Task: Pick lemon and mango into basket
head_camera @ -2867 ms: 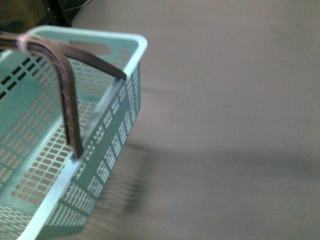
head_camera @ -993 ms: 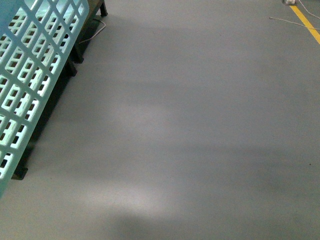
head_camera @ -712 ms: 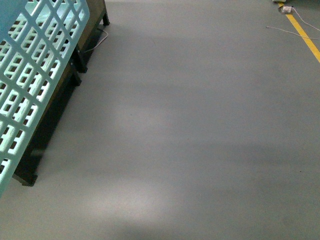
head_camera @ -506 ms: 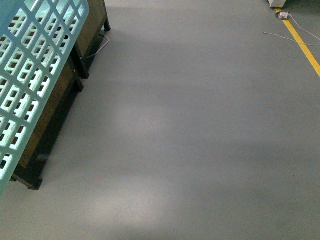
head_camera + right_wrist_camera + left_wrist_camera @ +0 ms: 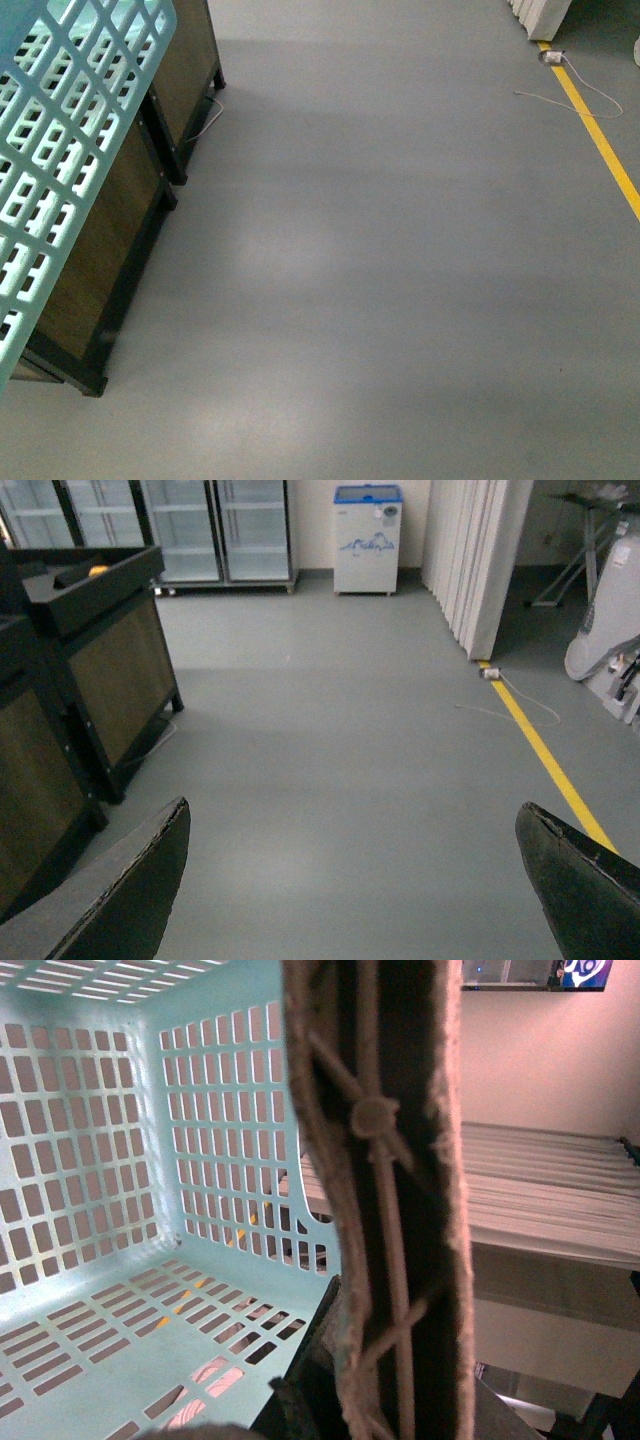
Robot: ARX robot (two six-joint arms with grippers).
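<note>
The light teal basket hangs close to the front camera at the upper left, where only its lattice wall shows. In the left wrist view the basket's inside holds nothing. The brown handle fills the middle of that view. My left gripper is shut on the handle, and its dark jaws barely show. My right gripper is open above bare floor, with nothing between its fingers. Lemon and mango are out of view. A small orange spot on a dark stand is too small to name.
Dark wood-panelled stands line the left side, seen also in the right wrist view as dark stands. Grey floor stretches ahead. A yellow floor line and a white cable lie right. Glass-door fridges, a white chest freezer and a folding partition stand far off.
The basket, earlier seen from above with its handle, now hangs high at the upper left. The front view has shifted: the dark stands show more and the yellow line has moved down and left.
</note>
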